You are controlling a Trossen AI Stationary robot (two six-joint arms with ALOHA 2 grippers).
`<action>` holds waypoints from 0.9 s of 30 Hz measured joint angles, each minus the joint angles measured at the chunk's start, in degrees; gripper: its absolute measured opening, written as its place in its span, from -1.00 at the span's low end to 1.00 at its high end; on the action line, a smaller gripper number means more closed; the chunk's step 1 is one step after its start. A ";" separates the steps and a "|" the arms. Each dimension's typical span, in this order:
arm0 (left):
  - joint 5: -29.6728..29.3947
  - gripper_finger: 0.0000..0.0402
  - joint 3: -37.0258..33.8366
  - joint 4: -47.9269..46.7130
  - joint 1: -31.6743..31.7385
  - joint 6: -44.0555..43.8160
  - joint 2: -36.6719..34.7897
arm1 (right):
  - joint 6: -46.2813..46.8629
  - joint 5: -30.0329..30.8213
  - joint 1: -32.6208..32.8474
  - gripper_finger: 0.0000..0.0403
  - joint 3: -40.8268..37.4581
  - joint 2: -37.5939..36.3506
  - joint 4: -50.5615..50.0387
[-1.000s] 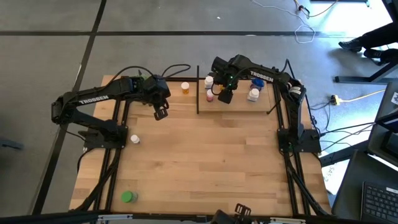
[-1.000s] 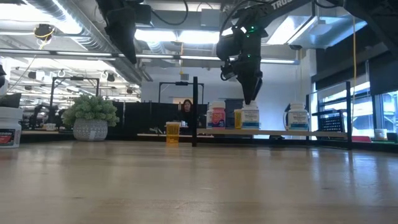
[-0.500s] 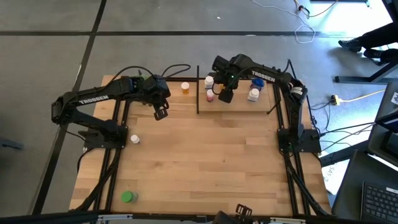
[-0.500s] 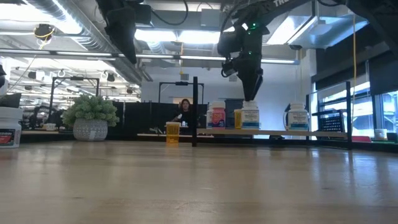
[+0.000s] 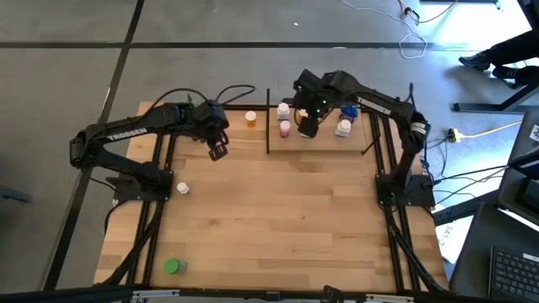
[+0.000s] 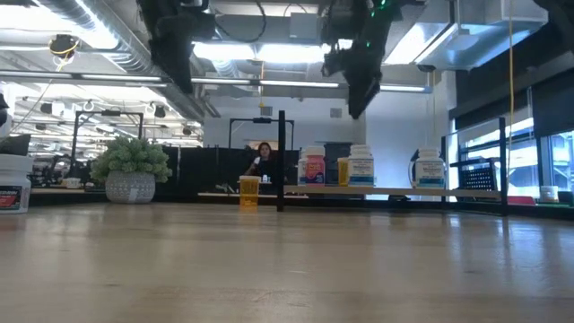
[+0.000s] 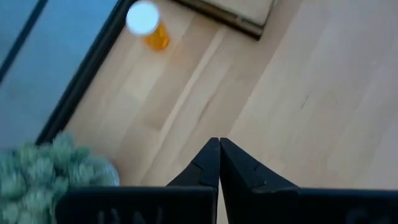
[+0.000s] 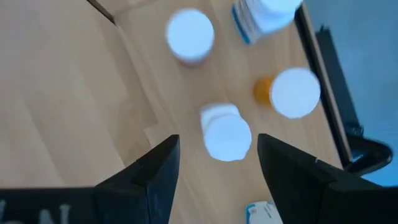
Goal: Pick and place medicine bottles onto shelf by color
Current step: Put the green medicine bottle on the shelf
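My right gripper [image 5: 308, 128] hangs open above the shelf [image 5: 324, 143], over a white-capped white bottle [image 8: 227, 137] that stands on the board between the fingers' lines, untouched. A pink bottle [image 8: 189, 34], an orange bottle [image 8: 291, 93] and a blue-labelled white bottle [image 8: 264, 15] also stand on the shelf. In the low view the right gripper [image 6: 356, 103] is well above the bottles' caps. My left gripper [image 5: 217, 151] is shut and empty above the table, left of the shelf. An orange bottle [image 5: 251, 119] stands on the table by the shelf's left post.
A white bottle [image 5: 182, 188] stands on the table at the left and a green bottle [image 5: 173, 267] near the front left corner. A green bushy plant [image 6: 130, 166] stands at the far left. Thin black posts [image 6: 281, 161] edge the shelf.
My right gripper has gone straight up from the white bottle's cap on the shelf to well above the bottles. The white bottle stays upright on the board.
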 joint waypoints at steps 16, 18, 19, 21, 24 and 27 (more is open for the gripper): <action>0.03 -1.00 0.00 -13.75 4.22 -17.01 0.02 | -3.28 -7.48 5.45 0.08 0.02 -4.76 4.21; 0.04 -1.00 0.00 -14.48 4.39 -17.32 0.00 | -3.26 -7.48 5.70 0.08 0.02 -4.76 4.21; 0.03 -1.00 0.00 -14.89 4.37 -17.59 0.01 | -3.26 -7.48 5.80 0.08 0.02 -4.76 4.21; 0.04 -1.00 0.00 -16.16 4.37 -18.35 0.00 | -3.26 -7.48 5.84 0.08 0.02 -4.76 4.21; 0.04 -1.00 0.00 -17.66 4.37 -18.33 0.01 | -3.26 -7.50 5.88 0.08 0.02 -4.76 4.24; 0.07 -1.00 0.00 -18.47 4.37 -18.33 0.01 | -3.24 -7.48 5.84 0.08 0.02 -4.76 4.62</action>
